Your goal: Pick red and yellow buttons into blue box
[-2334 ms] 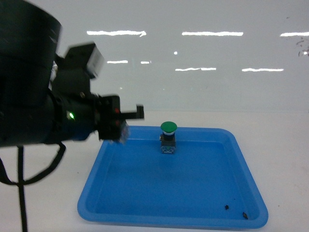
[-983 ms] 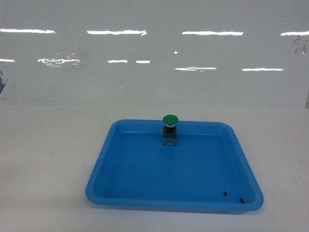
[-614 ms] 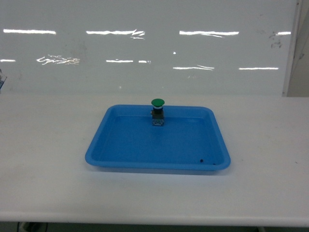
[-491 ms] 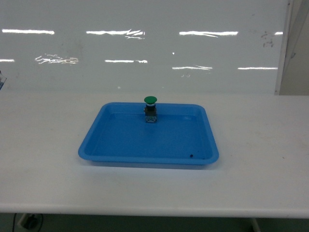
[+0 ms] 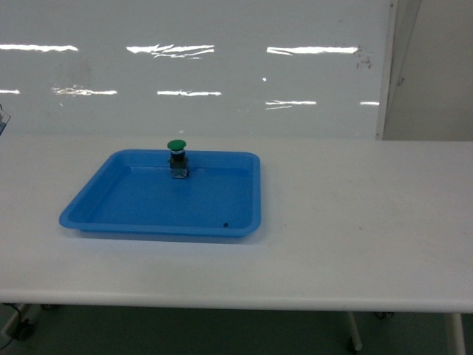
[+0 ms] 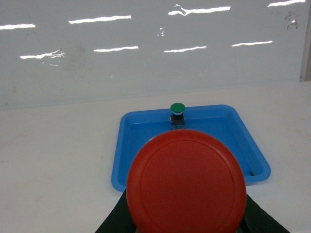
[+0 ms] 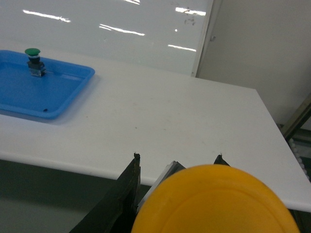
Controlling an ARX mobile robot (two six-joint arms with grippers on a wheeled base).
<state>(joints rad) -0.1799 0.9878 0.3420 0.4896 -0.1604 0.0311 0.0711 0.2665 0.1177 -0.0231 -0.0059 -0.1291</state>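
Blue tray (image 5: pixel 96 212) now farther left

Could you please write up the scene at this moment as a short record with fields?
left claw: shut on red button, cap filling the lower part of the left wrist view
right claw: shut on yellow button, held off the table's near edge
blue tray: on the white table, toward its left
green button: upright in the tray by its far rim
blue box: not in any view
head view: neither arm in sight
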